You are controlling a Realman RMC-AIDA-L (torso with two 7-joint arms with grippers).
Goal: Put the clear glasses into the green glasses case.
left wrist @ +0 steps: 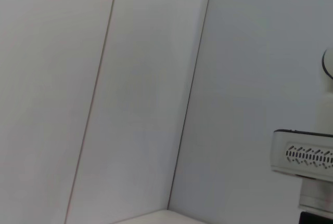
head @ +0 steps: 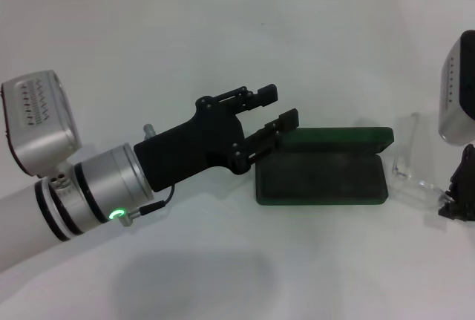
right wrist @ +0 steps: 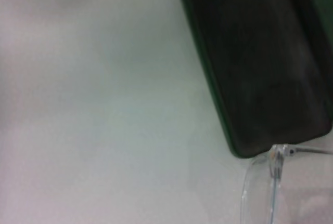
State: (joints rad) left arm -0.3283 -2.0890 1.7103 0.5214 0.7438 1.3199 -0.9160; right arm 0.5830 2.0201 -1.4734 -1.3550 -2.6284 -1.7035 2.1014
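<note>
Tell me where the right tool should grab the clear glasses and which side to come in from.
Grip the clear glasses by the frame's top bar near the bridge, coming down from above. They lie on the table just right of the open green glasses case, beside the right tool. The thin arms look likely to flex or slip. The left tool, open, hovers at the case's left end.

Head overlooks table; right wrist close above.

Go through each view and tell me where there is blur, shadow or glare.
Head view: a soft shadow on the table under the left arm; the clear glasses are faint against white. Left wrist view: evenly lit wall panels and part of the other arm. Right wrist view: the green glasses case is blurred.
</note>
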